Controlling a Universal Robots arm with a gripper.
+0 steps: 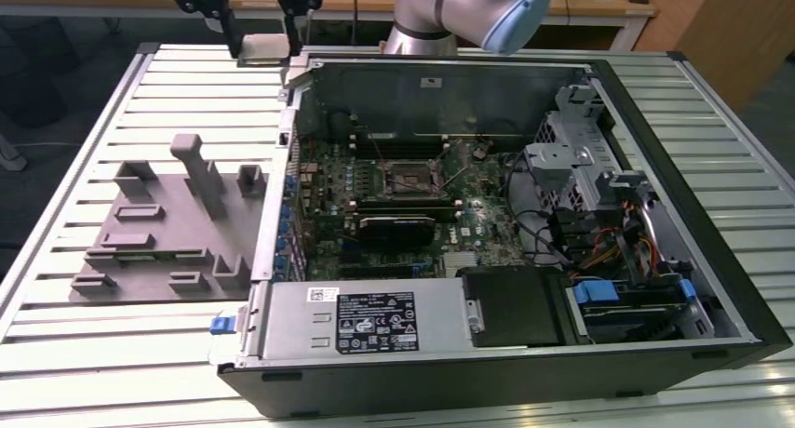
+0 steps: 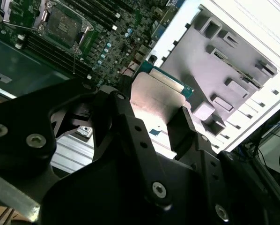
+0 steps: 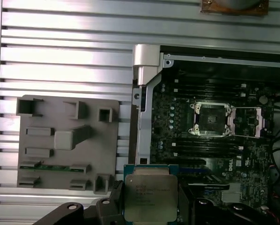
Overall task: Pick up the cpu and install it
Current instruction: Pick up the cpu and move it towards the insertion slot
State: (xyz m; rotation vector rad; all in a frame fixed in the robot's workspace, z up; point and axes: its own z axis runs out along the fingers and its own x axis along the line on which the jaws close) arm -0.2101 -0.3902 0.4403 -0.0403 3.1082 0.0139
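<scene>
While high over the table (image 1: 186, 88) beside the case (image 1: 435, 93), tool (image 1: 261, 39) tight on opposite edges of the cpu (image 1: 266, 50).

Print on the cpu (image 3: 151, 193) and power-supply label (image 1: 376, 323) — unreadable.

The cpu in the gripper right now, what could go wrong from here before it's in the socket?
1. The gripper pinches the cpu only by two opposite edges, so it might slip or tilt.
2. It hangs over the slatted table, and the case wall stands between it and the socket, so the cpu could clip that wall.
3. The socket's frame appears open; a skewed placement may damage it.
</scene>
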